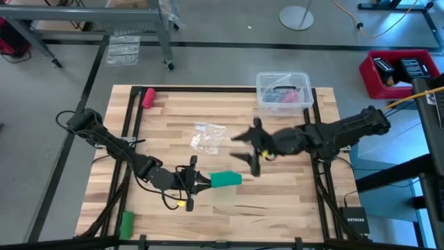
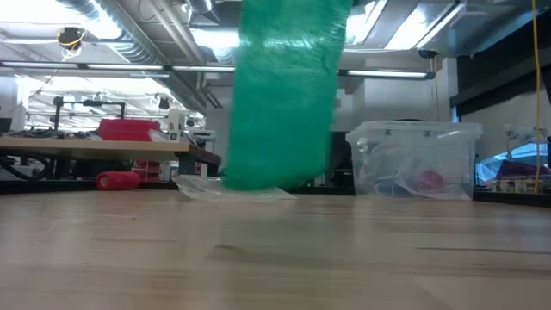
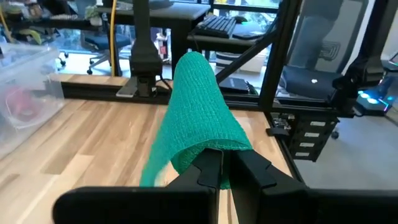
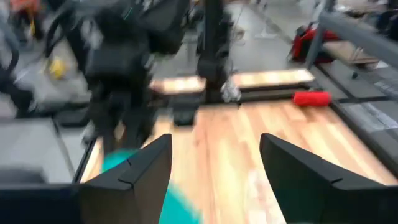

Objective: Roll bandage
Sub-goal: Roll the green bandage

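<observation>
The left claw [image 3: 225, 171] pinches one end of the soft, light, stretchy teal bandage [image 1: 226, 180] over the near-centre bench [image 1: 277, 208], best gripped across the strip, while the right claw [image 1: 251, 147] gapes empty just beyond.

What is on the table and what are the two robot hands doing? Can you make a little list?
held thing: teal-green soft cloth bandage, unrolled, lifted off the table
left gripper: shut on the bandage's end
right gripper: open, empty, apart from the bandage
table: light wooden planks
clear plastic box: far edge, on the right arm's side
pink-red roll: far corner, on the left arm's side
small bright green roll: near corner, on the left arm's side
crumpled clear wrapper: middle
</observation>
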`<move>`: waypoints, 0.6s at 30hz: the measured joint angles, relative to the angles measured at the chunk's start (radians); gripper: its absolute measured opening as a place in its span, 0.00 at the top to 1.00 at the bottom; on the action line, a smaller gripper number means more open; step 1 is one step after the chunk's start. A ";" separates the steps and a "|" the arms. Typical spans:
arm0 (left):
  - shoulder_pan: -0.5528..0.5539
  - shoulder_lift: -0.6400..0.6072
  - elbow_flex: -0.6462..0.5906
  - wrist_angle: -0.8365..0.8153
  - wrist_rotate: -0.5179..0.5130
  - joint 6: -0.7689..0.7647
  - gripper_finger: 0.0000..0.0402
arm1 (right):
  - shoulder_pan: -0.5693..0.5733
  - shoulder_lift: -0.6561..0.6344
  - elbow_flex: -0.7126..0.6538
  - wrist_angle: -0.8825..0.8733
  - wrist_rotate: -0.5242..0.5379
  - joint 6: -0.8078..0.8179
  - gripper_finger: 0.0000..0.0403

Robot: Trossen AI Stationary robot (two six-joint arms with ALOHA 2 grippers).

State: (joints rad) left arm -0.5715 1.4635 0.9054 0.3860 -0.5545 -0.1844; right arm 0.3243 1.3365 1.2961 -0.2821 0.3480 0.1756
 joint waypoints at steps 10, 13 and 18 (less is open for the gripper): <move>-0.014 -0.063 0.001 -0.008 -0.003 0.139 0.97 | 0.236 -0.033 -0.044 -0.290 0.188 0.096 0.38; -0.011 -0.080 0.002 -0.009 -0.003 0.141 0.97 | 0.288 -0.042 -0.119 -0.287 0.256 0.154 0.38; -0.010 -0.098 0.002 -0.009 -0.003 0.137 0.97 | 0.321 -0.070 -0.303 -0.086 0.321 0.214 0.38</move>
State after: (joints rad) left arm -0.5812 1.3651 0.9070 0.3768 -0.5579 -0.0478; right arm 0.6449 1.2663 0.9929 -0.3686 0.6695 0.3897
